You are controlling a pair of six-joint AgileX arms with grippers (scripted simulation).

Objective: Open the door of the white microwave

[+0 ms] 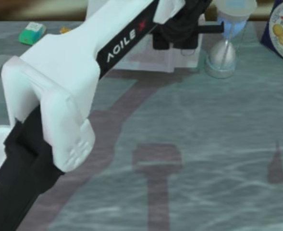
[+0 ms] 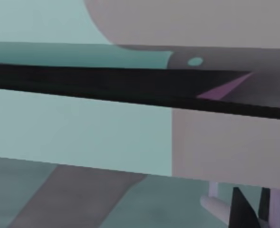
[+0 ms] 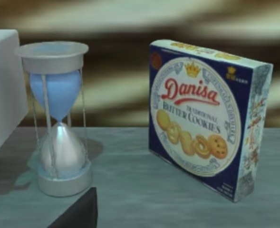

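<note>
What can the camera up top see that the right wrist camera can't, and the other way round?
Only the top view shows the left arm stretching across the table towards the back, and a small green box in the far left corner. Only the right wrist view shows the whole front of the blue cookie box, with its name and pictured cookies; the top view catches just its corner. Both show the hourglass with its blue top and silver bottom, and the grey-green table.

Top cam looks down; right wrist cam low, both share hourglass [image 1: 221,54] [image 3: 59,118].
</note>
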